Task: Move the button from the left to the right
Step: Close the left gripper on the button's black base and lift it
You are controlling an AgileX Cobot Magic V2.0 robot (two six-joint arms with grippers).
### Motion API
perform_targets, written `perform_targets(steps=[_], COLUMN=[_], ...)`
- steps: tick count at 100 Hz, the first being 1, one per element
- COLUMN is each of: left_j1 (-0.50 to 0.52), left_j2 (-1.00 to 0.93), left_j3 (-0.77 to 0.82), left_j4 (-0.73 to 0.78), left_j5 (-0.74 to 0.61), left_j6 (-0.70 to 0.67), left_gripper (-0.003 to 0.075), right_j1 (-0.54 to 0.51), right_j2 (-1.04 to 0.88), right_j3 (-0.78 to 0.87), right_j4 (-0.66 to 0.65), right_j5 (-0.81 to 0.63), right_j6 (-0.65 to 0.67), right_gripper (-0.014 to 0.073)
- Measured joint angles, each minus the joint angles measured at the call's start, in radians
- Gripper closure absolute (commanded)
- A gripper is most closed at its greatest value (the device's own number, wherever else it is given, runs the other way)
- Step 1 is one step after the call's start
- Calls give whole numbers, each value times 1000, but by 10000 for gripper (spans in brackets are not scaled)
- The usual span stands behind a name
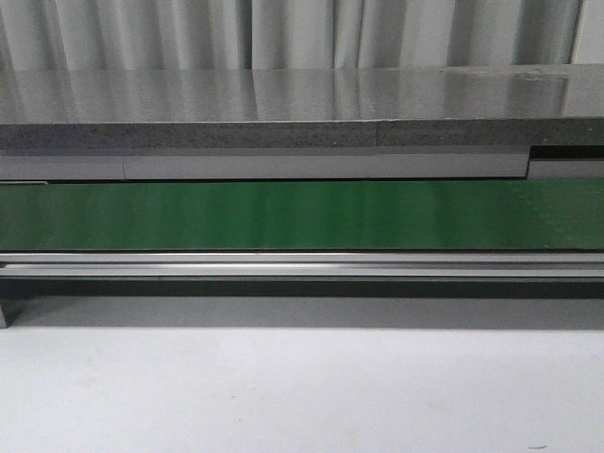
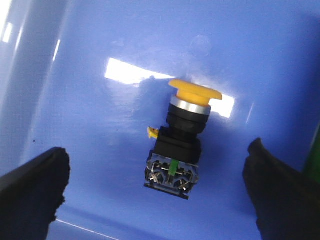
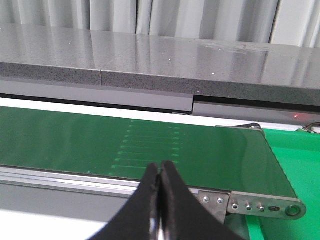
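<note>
We hover our left pincer [image 2: 155,200] spread wide over the button [image 2: 179,137] lying in the blue bin [image 2: 75,125], right pincer [image 3: 160,200] closed and empty, risking a slip off its round cap.

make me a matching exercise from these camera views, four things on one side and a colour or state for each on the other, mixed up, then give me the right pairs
Things:
1. button
2. left claw
3. right claw
4. conveyor belt

Colour or state:
A. green
B. fingers pressed together
C. lying on its side in a blue bin, yellow cap
D. fingers spread wide, one on each side of the button

Pairs: 1-C, 2-D, 3-B, 4-A
</note>
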Motion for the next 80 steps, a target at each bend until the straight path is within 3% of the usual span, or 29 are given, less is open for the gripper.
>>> perform_targets(steps=[51, 80], left_j1=[0, 0], left_j2=[114, 114], left_j3=[-2, -4], left_j4=[-14, -16], left_j5=[-8, -10], left_j6=[0, 0], left_gripper=[91, 304], right_j1=[0, 0], right_j2=[0, 0], right_j3=[0, 0], right_j4=[0, 0], right_j5=[0, 0], right_j6=[0, 0], right_gripper=[661, 661])
